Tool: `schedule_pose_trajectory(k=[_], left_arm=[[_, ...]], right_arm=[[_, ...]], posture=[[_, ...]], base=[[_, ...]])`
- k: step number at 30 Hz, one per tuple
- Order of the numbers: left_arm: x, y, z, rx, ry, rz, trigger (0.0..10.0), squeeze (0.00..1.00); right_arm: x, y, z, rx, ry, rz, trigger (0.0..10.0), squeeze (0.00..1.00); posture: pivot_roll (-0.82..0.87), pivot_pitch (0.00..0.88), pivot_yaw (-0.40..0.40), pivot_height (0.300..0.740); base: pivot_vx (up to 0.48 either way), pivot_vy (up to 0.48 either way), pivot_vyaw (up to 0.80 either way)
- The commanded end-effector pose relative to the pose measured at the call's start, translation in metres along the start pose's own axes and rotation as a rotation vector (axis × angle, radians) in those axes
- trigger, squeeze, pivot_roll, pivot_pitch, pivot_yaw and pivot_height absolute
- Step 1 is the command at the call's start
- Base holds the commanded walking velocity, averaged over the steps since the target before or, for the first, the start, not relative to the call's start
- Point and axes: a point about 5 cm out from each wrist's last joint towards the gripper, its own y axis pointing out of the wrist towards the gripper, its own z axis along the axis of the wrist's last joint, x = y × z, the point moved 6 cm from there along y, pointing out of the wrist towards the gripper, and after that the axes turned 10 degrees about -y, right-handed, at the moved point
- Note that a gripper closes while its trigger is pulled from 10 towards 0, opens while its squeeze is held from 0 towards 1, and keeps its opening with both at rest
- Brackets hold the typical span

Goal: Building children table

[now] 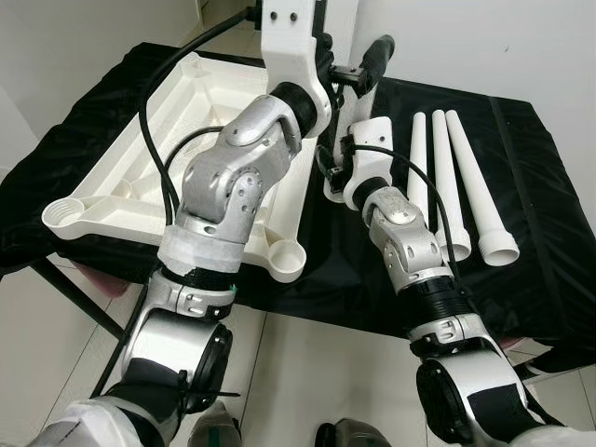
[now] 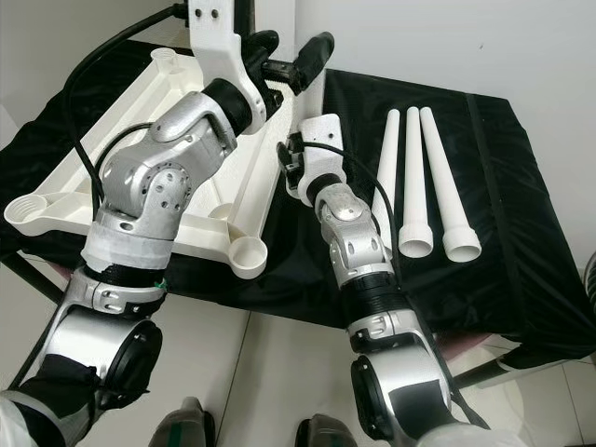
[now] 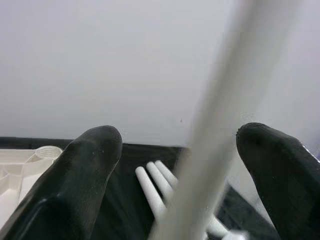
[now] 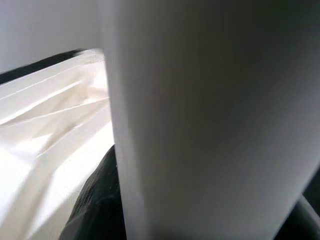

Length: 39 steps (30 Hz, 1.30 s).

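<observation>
The upside-down white tabletop [image 1: 140, 177] lies on the black-covered counter [image 1: 540, 242]; beside its right edge the right hand [image 4: 100, 210] grasps an upright white leg [image 3: 220, 135], and the left hand [image 3: 180, 150] stands released around it.

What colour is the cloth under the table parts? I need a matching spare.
Black; the cloth shows best in the right eye view.
</observation>
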Motion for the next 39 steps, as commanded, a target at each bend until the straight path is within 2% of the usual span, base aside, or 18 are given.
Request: schedule_pose_trajectory(k=[1, 5, 8, 9, 12, 13, 17, 19, 20, 21, 22, 24, 26, 27, 31, 33, 37, 39], left_arm=[[-0.017, -0.008, 0.003, 0.021, -0.026, 0.065, 10.0, 0.0], [-0.024, -0.016, 0.001, 0.02, -0.019, 0.06, 10.0, 0.0], [-0.033, -0.031, -0.013, -0.027, 0.058, 0.041, 10.0, 0.0], [-0.033, -0.031, -0.013, -0.027, 0.058, 0.041, 10.0, 0.0], [-0.048, -0.047, -0.032, -0.071, 0.169, 0.053, 10.0, 0.0], [-0.048, -0.047, -0.032, -0.071, 0.169, 0.053, 10.0, 0.0], [-0.07, -0.074, -0.072, -0.223, 0.312, 0.045, 10.0, 0.0], [-0.073, -0.082, -0.083, -0.273, 0.358, 0.023, 10.0, 0.0], [-0.073, -0.082, -0.083, -0.273, 0.358, 0.023, 10.0, 0.0], [-0.074, -0.086, -0.087, -0.288, 0.407, 0.004, 10.0, 0.0], [-0.074, -0.086, -0.087, -0.288, 0.407, 0.004, 10.0, 0.0], [-0.072, -0.094, -0.094, -0.317, 0.467, -0.041, 10.0, 0.0], [-0.07, -0.113, -0.109, -0.403, 0.452, -0.132, 10.0, 0.0], [-0.07, -0.113, -0.109, -0.403, 0.452, -0.132, 10.0, 0.0], [-0.065, -0.133, -0.115, -0.457, 0.397, -0.228, 10.0, 0.0], [-0.062, -0.137, -0.116, -0.466, 0.39, -0.253, 10.0, 0.0], [-0.064, -0.158, -0.13, -0.575, 0.38, -0.3, 10.0, 0.0], [-0.066, -0.164, -0.135, -0.607, 0.382, -0.308, 10.0, 0.0]], right_arm=[[0.018, 0.0, -0.003, -0.018, 0.062, -0.07, 10.0, 0.0], [0.027, -0.002, -0.008, -0.032, 0.089, -0.102, 10.0, 0.0], [0.038, -0.006, -0.014, -0.04, 0.09, -0.122, 10.0, 0.0], [0.038, -0.006, -0.014, -0.04, 0.09, -0.122, 10.0, 0.0], [0.042, -0.011, -0.015, -0.027, 0.092, -0.113, 10.0, 0.0], [0.042, -0.011, -0.015, -0.027, 0.092, -0.113, 10.0, 0.0], [0.043, -0.017, -0.01, 0.01, 0.087, -0.093, 10.0, 0.0], [0.042, -0.018, -0.009, 0.017, 0.085, -0.083, 10.0, 0.0], [0.042, -0.018, -0.009, 0.017, 0.085, -0.083, 10.0, 0.0], [0.042, -0.018, -0.008, 0.019, 0.082, -0.079, 10.0, 0.0], [0.042, -0.018, -0.008, 0.019, 0.082, -0.079, 10.0, 0.0], [0.043, -0.019, -0.007, 0.022, 0.073, -0.075, 10.0, 0.0], [0.046, -0.019, -0.006, 0.026, 0.055, -0.073, 10.0, 0.0], [0.046, -0.019, -0.006, 0.026, 0.055, -0.073, 10.0, 0.0], [0.051, -0.021, -0.005, 0.03, 0.032, -0.074, 10.0, 0.0], [0.051, -0.021, -0.005, 0.029, 0.03, -0.074, 10.0, 0.0], [0.052, -0.022, -0.004, 0.032, 0.02, -0.07, 10.0, 0.0], [0.052, -0.022, -0.004, 0.032, 0.017, -0.068, 10.0, 0.0]], posture=[[0.03, 0.0, 0.001, 0.74], [0.03, 0.0, 0.001, 0.74], [0.03, 0.0, 0.001, 0.74], [0.03, 0.0, 0.001, 0.74], [0.03, 0.0, 0.002, 0.74], [0.03, 0.0, 0.002, 0.74], [0.02, 0.0, 0.003, 0.74], [0.02, 0.002, 0.004, 0.74], [0.02, 0.002, 0.004, 0.74], [0.02, 0.002, 0.004, 0.74], [0.02, 0.002, 0.004, 0.74], [0.02, 0.003, 0.003, 0.74], [0.02, 0.008, 0.002, 0.74], [0.02, 0.008, 0.002, 0.74], [0.02, 0.009, 0.003, 0.74], [0.02, 0.009, 0.003, 0.74], [0.02, 0.008, 0.003, 0.74], [0.02, 0.008, 0.003, 0.74]], base=[[0.0, 0.0, 0.0], [0.0, 0.0, 0.0], [0.0, 0.0, 0.0], [0.0, 0.0, 0.0], [0.0, 0.0, 0.0], [0.0, 0.0, 0.0], [0.0, 0.0, 0.0], [0.0, 0.0, 0.0], [0.0, 0.0, 0.0], [0.0, 0.0, 0.0], [0.0, 0.0, 0.0], [0.0, 0.0, 0.0], [0.0, 0.0, 0.0], [0.0, 0.0, 0.0], [0.0, 0.0, 0.0], [0.0, 0.0, 0.0], [0.0, 0.0, 0.0], [0.0, 0.0, 0.0]])
